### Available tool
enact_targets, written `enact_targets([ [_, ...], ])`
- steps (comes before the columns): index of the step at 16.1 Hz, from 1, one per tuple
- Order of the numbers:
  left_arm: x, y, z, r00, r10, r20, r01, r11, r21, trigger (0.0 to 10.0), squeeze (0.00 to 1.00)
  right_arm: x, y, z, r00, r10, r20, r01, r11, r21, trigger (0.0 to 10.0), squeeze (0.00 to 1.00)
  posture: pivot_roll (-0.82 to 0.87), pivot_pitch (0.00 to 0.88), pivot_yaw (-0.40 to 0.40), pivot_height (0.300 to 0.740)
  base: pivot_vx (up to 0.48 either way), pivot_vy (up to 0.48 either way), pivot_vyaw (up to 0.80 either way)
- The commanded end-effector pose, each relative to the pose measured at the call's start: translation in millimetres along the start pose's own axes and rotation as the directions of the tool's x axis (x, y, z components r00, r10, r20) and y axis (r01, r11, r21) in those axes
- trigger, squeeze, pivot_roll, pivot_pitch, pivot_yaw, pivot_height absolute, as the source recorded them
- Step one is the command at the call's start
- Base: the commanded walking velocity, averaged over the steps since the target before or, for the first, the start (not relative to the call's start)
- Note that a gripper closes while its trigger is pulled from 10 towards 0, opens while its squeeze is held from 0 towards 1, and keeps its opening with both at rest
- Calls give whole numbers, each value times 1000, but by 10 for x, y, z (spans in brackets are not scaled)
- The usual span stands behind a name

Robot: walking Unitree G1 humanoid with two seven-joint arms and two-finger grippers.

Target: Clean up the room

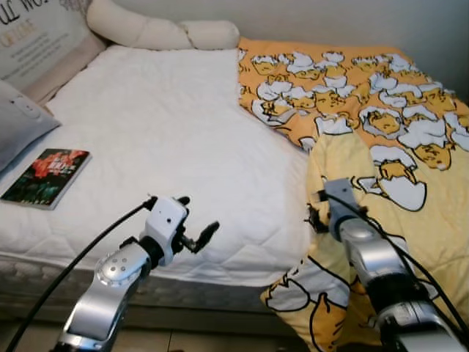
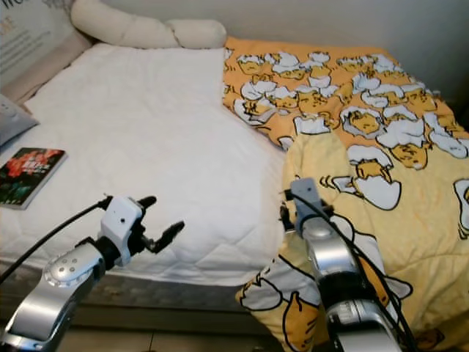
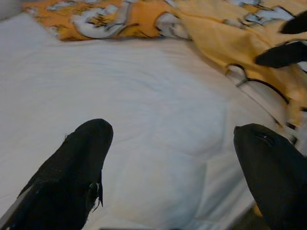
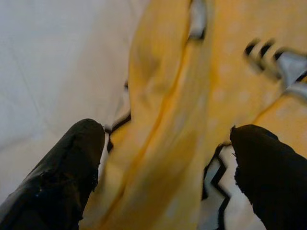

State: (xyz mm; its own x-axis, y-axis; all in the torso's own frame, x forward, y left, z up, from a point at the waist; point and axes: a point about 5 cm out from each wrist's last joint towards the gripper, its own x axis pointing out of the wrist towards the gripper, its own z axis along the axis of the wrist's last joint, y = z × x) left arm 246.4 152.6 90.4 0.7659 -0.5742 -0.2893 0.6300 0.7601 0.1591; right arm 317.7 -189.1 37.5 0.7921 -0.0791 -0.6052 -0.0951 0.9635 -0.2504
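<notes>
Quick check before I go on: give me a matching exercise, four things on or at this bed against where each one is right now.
Things:
1. book
2. yellow egg-print duvet
3. long cream pillow
4. right gripper

Places:
A. along the head of the bed by the wall
B. bunched on the bed's right side, spilling over the edge
C. flat on the white mattress, near its left edge
D. jaws open around a duvet fold

Pairs: 1-C, 2-B, 3-A, 4-D

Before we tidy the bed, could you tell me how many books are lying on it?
1. The book lies flat on the white mattress near its front left edge, just below the grey pillow. More could be hidden under the yellow blanket on the right.
</notes>
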Motion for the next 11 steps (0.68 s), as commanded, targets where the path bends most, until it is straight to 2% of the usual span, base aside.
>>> enact_targets([
  [1, 9, -45, 26, 999, -36, -7, 36, 999, 22, 10000, 0, 43, 30, -36, 999, 47, -7, -45, 990, 133, 1922, 0, 11, 0, -13, 740, 0, 0, 0],
  [2, 10, -48, 28, 999, -36, -6, 36, 999, 22, 10000, 0, 50, 38, -46, 998, 57, -8, -54, 983, 178, 1922, 0, 13, 0, -14, 740, 0, 0, 0],
  [3, 11, -53, 31, 999, -43, -7, 43, 999, 23, 10000, 0, 67, 47, -40, 997, 78, 8, -78, 970, 231, 0, 0, 21, 0, -18, 740, 0, 0, 0],
  [11, 0, -45, 37, 999, -49, -16, 50, 998, 29, 10000, 0, 117, 25, -48, 998, 68, 16, -69, 982, 174, 0, 0, 21, 0, -16, 740, 0, 0, 0],
])
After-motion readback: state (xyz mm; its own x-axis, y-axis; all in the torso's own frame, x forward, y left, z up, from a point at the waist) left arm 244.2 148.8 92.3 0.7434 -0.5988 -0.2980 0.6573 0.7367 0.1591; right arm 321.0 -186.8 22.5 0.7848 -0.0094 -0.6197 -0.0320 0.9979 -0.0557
